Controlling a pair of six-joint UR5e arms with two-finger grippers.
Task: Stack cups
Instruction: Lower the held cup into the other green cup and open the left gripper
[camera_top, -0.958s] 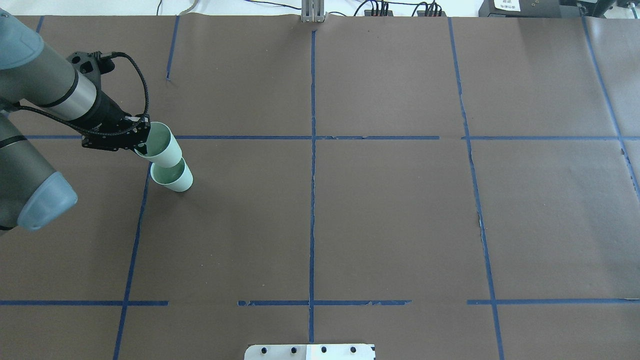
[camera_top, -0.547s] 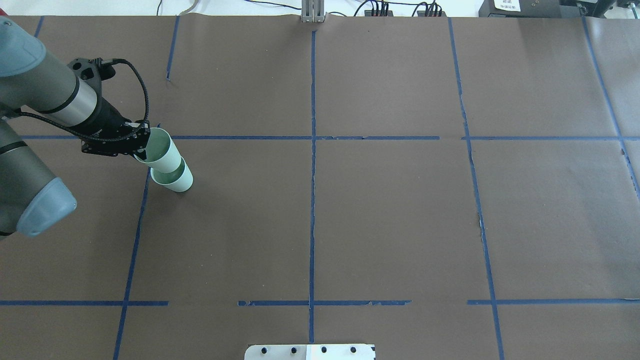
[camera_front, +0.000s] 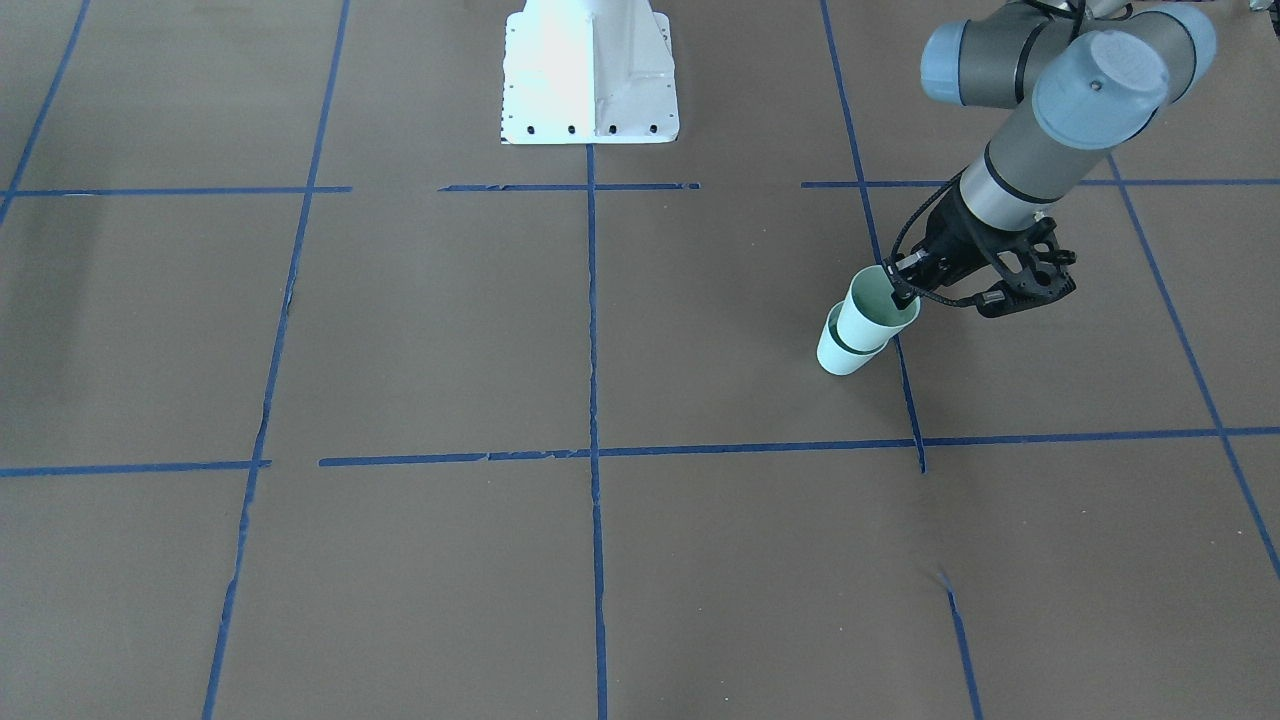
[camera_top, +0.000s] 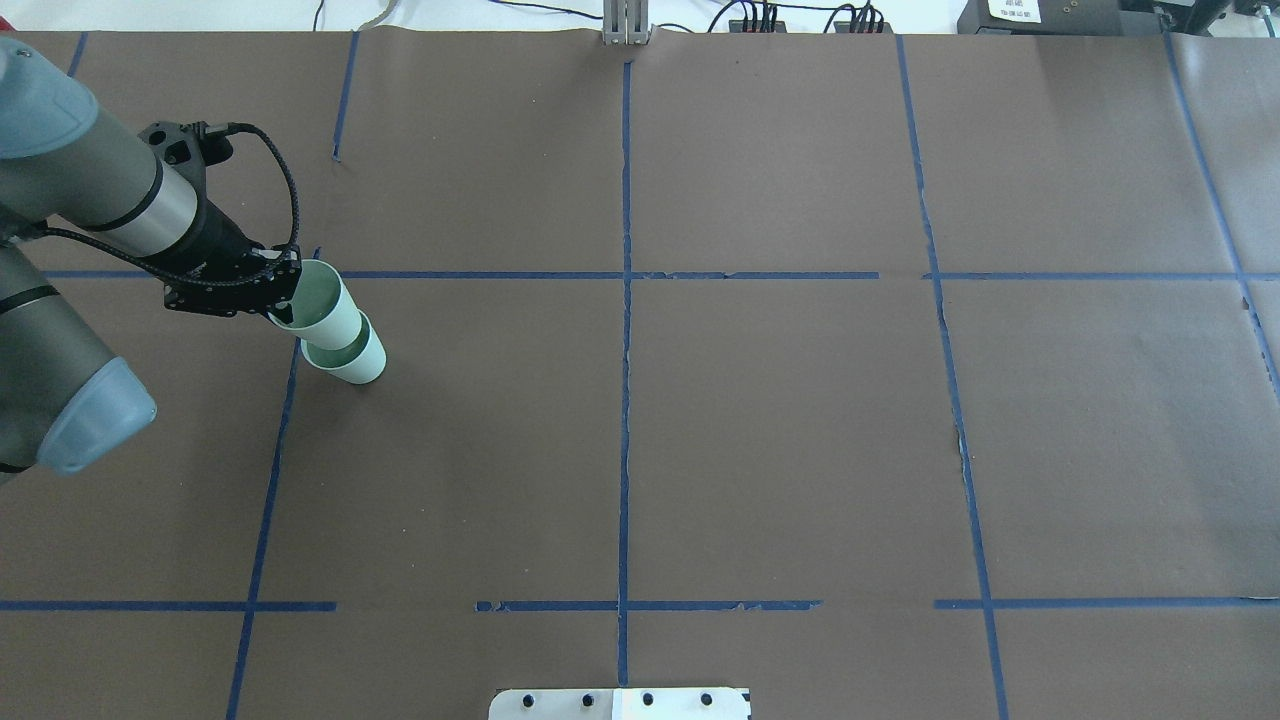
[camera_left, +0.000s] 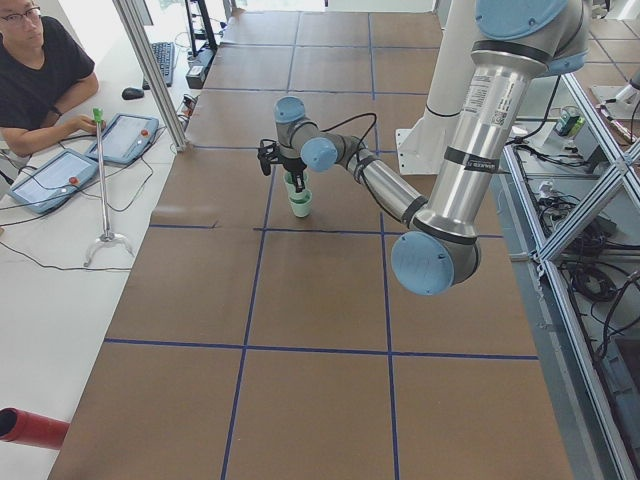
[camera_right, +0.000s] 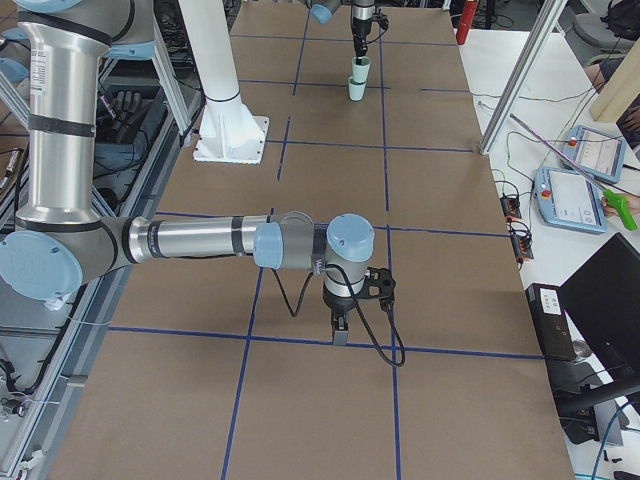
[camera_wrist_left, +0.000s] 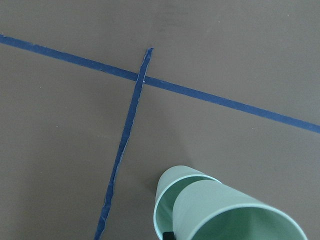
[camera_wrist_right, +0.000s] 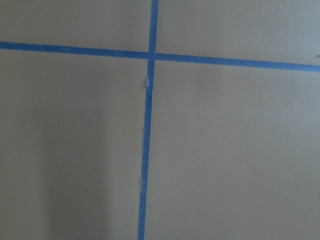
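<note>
Two pale mint-green cups are on the brown table at its left side. The lower cup (camera_top: 358, 362) stands on the table. The upper cup (camera_top: 328, 303) sits tilted in the lower cup's mouth. My left gripper (camera_top: 284, 296) is shut on the upper cup's rim at its left side. The same pair shows in the front-facing view, upper cup (camera_front: 872, 312) in lower cup (camera_front: 838, 356), with the gripper (camera_front: 903, 292) on the rim. The left wrist view shows the upper cup (camera_wrist_left: 235, 212) nested in the lower cup (camera_wrist_left: 170, 187). My right gripper (camera_right: 340, 328) hangs low over the table; I cannot tell whether it is open or shut.
Blue tape lines (camera_top: 624, 330) divide the brown paper into squares. The robot's white base plate (camera_front: 590, 70) is at the table's near edge. An operator (camera_left: 40, 75) sits beyond the far edge with tablets. An aluminium post (camera_top: 626, 22) stands at the far edge.
The left gripper has moved slightly down and left with the upper cup, which has sunk deeper into the lower cup. The lower cup has stayed in place.
</note>
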